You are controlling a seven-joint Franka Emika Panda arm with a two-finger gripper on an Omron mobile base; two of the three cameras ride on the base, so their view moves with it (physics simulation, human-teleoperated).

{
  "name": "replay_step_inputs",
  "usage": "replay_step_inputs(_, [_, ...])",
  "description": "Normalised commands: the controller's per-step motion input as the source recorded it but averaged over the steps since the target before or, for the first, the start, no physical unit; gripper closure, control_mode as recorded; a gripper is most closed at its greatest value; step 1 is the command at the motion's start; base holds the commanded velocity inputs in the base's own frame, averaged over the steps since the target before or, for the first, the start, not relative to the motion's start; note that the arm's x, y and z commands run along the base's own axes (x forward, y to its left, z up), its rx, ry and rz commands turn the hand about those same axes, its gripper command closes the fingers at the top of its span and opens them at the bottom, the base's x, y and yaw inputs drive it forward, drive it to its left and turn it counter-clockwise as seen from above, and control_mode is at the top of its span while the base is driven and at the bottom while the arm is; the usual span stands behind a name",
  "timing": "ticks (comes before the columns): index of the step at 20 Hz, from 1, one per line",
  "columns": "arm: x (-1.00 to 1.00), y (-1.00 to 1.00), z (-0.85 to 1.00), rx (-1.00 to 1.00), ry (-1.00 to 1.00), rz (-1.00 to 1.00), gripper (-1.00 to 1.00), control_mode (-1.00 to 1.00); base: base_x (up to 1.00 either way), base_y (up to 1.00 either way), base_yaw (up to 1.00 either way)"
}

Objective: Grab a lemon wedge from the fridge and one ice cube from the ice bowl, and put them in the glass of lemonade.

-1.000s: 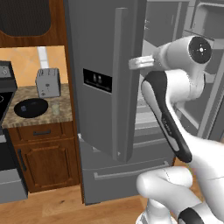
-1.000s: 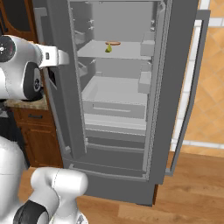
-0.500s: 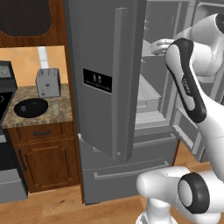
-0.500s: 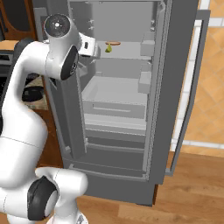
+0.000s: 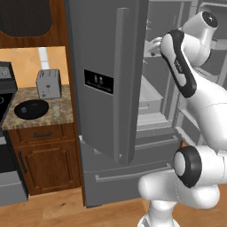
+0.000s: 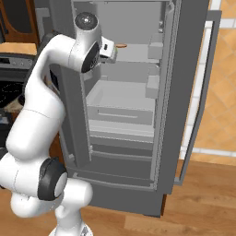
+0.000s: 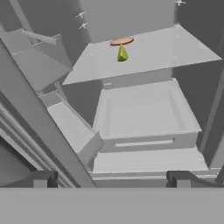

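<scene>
Lemon wedge [image 7: 122, 54] partly hides the flat orange item [image 7: 122, 41] behind it.

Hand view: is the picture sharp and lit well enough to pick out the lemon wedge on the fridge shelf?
Hand view: flat, even rendered light, no glare, slightly soft; the lemon wedge stands out yellow-green on the grey shelf, in front of a flat orange-brown item. Right base view: the arm covers the wedge's spot. Left base view: fridge evenly lit.

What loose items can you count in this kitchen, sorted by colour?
Yellow-green: 1, the lemon wedge on the fridge shelf
Orange-brown: 1, the flat item behind it
Black: 1, the ice bowl
Silver: 1, the toaster
Translucent: 2, the glass of lemonade and the ice cube in the bowl
Total: 6
</scene>
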Motion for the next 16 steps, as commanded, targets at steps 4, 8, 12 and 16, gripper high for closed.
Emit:
replay_step_inputs(4, [0.33, -0.07, -0.03, 0.09, 0.01, 0.00, -1.00, -1.00, 0.00, 0.00, 0.00])
replay_step_inputs(8, [0.92, 0.62, -0.26, 0.01, 0.02, -0.02, -1.00, -1.00, 0.00, 0.00, 0.00])
replay_step_inputs(12, [0.62, 0.12, -0.09, 0.05, 0.00, -0.08, -1.00, -1.00, 0.00, 0.00, 0.00])
replay_step_inputs(16, [-0.20, 0.00, 0.00, 0.17, -0.05, -0.02, -1.00, -1.00, 0.00, 0.00, 0.00])
